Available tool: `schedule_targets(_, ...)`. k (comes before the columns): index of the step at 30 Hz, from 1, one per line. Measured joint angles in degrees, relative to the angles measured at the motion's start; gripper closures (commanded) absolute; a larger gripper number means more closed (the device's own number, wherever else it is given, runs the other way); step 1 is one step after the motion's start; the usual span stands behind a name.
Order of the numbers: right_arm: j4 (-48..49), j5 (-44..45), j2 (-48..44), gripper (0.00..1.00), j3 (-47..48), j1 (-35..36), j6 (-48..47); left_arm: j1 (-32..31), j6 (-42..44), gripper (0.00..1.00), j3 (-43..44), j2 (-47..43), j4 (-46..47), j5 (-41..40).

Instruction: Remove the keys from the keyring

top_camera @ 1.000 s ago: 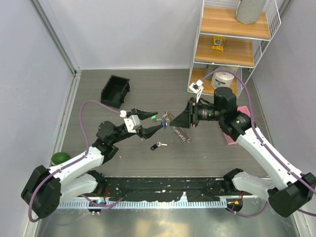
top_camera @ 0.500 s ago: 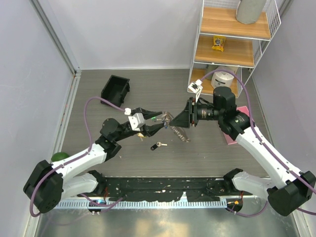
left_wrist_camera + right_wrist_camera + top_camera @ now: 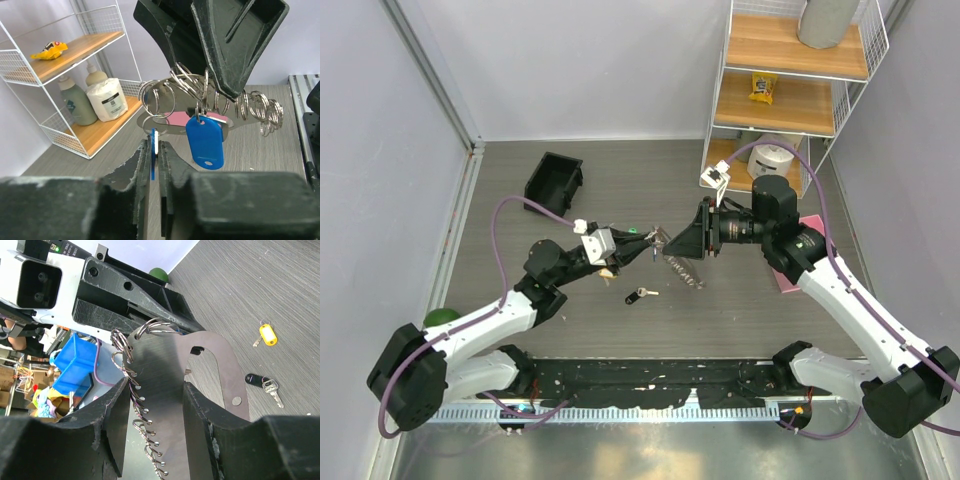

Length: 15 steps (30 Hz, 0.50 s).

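Note:
My right gripper (image 3: 692, 243) is shut on the keyring (image 3: 160, 365), a flat silvery strip lined with wire rings (image 3: 200, 92), held up above the table. My left gripper (image 3: 155, 150) faces it from the left. Its jaws are shut on the thin blue head of a key (image 3: 152, 136), seen edge-on and hanging from a ring. A second blue-headed key (image 3: 205, 142) dangles free just to its right. In the top view the left gripper (image 3: 642, 243) meets the keyring (image 3: 682, 268) mid-table.
Loose keys lie on the table: a black-headed one (image 3: 640, 294) below the grippers and a yellow one (image 3: 267, 335). A black bin (image 3: 554, 183) stands at back left, a wire shelf (image 3: 790, 90) at back right, and a pink tray (image 3: 788, 281) under the right arm.
My left gripper has moved right toward the keyring, and its jaws have closed from wide open onto the blue key head. The right arm and keyring have stayed put.

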Motion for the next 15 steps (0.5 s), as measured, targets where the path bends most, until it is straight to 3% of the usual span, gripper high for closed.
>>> schedule_targets(1, 0.04, 0.02, 0.00, 0.69, 0.00, 0.00, 0.09, -0.07, -0.11, 1.00, 0.02, 0.00, 0.00, -0.04)
schedule_targets(15, -0.39, 5.22, -2.16, 0.70, -4.70, -0.22, -1.95, -0.26, 4.33, 1.00, -0.02, -10.40, -11.87, -5.86)
